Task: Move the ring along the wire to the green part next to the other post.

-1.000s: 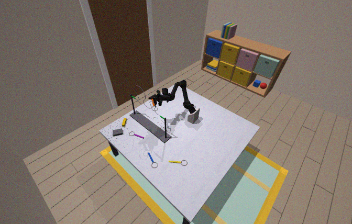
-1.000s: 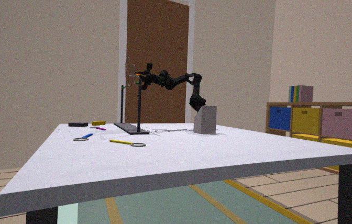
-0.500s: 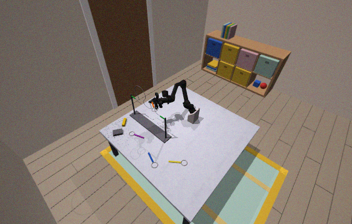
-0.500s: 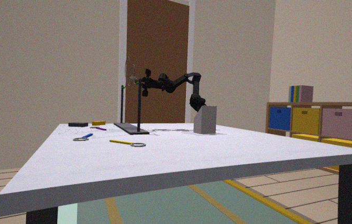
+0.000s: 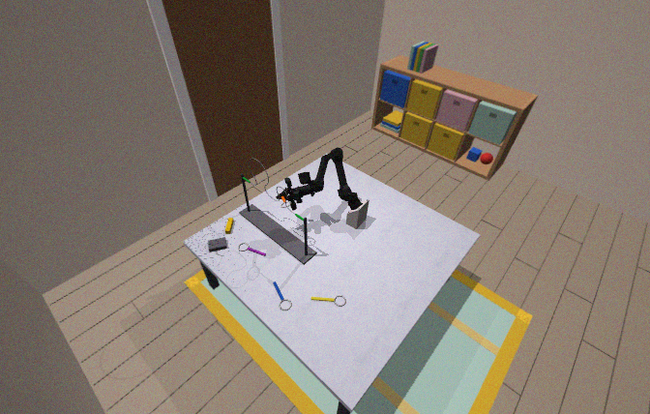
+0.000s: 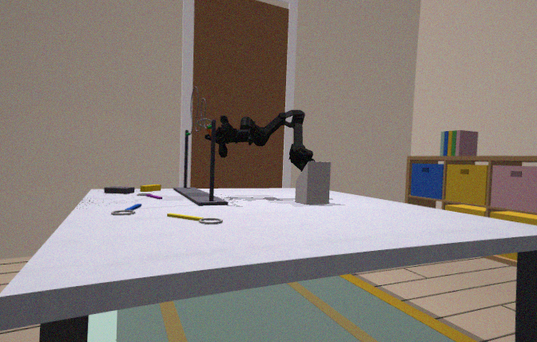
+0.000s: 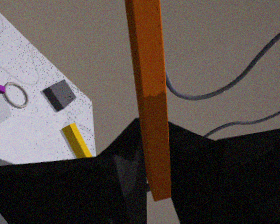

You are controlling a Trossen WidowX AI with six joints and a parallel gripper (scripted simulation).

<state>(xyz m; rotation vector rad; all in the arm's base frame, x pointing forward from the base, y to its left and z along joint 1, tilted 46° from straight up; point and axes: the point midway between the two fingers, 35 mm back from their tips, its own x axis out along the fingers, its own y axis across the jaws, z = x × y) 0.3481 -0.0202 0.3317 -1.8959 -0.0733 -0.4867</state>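
My gripper is shut on the orange handle, which runs up out of the wrist view. The ring is tiny in the top and exterior views and outside the wrist view; I cannot tell exactly how the wire passes through it. The grey wire curves right of the handle in the wrist view. The gripper is between the two posts, on the arm's side of the base. One green part is at the near post, the other at the far post.
The dark base carries both posts. Beyond it lie a purple-handled ring, a grey block and a yellow block. Blue-handled and yellow-handled rings lie nearer the front.
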